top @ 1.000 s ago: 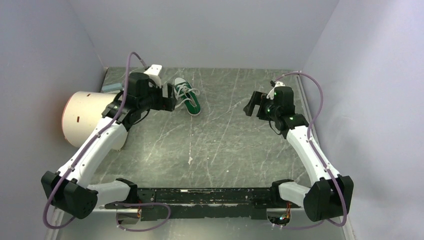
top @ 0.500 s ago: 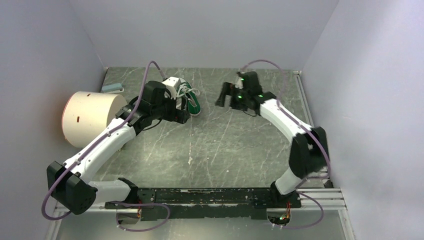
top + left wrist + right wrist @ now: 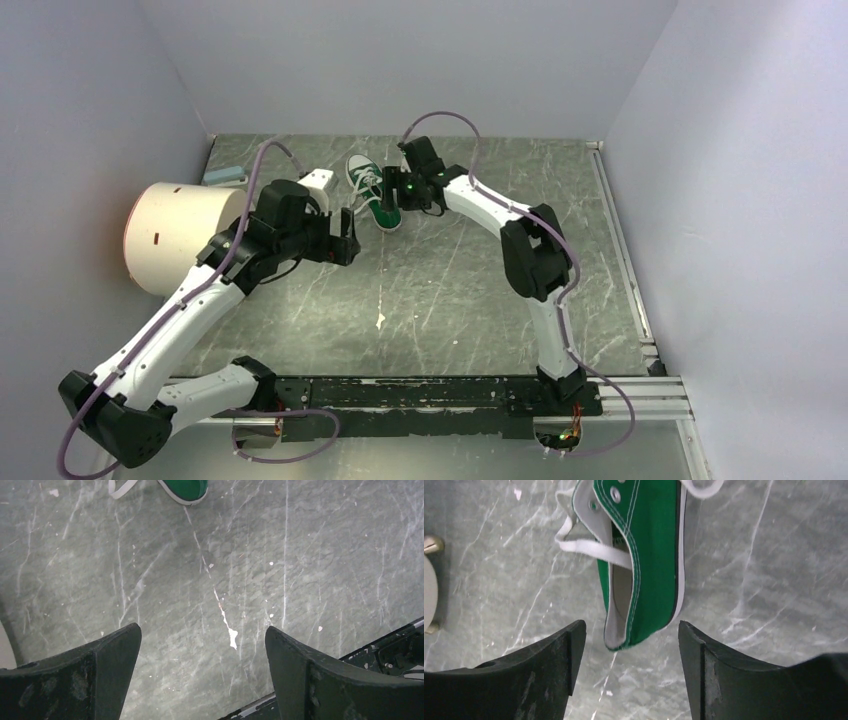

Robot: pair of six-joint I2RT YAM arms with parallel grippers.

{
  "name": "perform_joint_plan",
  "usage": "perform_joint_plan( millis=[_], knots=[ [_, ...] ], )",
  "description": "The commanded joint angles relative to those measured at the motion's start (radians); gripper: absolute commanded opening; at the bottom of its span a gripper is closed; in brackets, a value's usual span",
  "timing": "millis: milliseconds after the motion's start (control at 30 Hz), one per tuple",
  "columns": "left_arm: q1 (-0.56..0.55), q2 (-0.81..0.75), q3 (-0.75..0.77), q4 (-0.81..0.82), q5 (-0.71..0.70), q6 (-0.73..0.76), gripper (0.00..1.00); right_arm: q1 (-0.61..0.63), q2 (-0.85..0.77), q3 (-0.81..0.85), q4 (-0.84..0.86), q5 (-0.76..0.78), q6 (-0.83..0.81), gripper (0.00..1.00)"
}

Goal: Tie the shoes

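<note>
One sneaker (image 3: 372, 190) lies diagonally, toe pointing far-left.

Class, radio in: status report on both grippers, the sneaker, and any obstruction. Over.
Left gripper open, empty, over bare table. Right gripper open, at sneaker heel. Laces loose. White cylinder far left, apart.

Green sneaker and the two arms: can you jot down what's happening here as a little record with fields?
Shoe: green canvas sneaker, on the grey table, far side
Laces: white laces, loose, untied
Right arm: right gripper open, fingers either side of the heel, not gripping yet
Left arm: left gripper open, empty, over bare table near the shoe
Also there: white cylinder, far left
</note>
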Motion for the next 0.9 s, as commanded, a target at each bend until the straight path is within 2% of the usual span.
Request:
perform_joint_plan(
  millis=[0,100,167,367,467,567,667,867],
  knots=[
    [-0.007,-0.019,-0.023,-0.044,-0.057,-0.001,0.98,0.009,0.033,0.115,-0.026,0.069,-0.042,0.71],
    [-0.007,0.017,0.002,-0.033,-0.082,0.019,0.98,0.011,0.100,0.204,-0.103,0.097,-0.047,0.68],
    [-0.007,0.063,0.071,-0.073,-0.082,0.034,0.98,0.016,0.124,0.230,-0.120,0.094,-0.055,0.65],
    [-0.006,0.109,0.179,-0.088,-0.100,0.054,0.98,0.052,0.140,0.210,-0.135,0.164,-0.092,0.51],
    [-0.007,0.121,0.197,-0.092,-0.084,0.057,0.98,0.076,0.131,0.162,-0.129,0.232,-0.130,0.48],
    [-0.007,0.117,0.202,-0.104,-0.086,0.045,0.98,0.091,0.128,0.135,-0.143,0.273,-0.152,0.36],
    [-0.006,0.108,0.199,-0.100,-0.070,0.034,0.98,0.105,0.111,0.118,-0.185,0.278,-0.150,0.17],
    [-0.004,0.130,0.174,-0.042,-0.030,0.043,0.98,0.150,-0.018,-0.033,-0.227,0.260,-0.080,0.09]
  ],
)
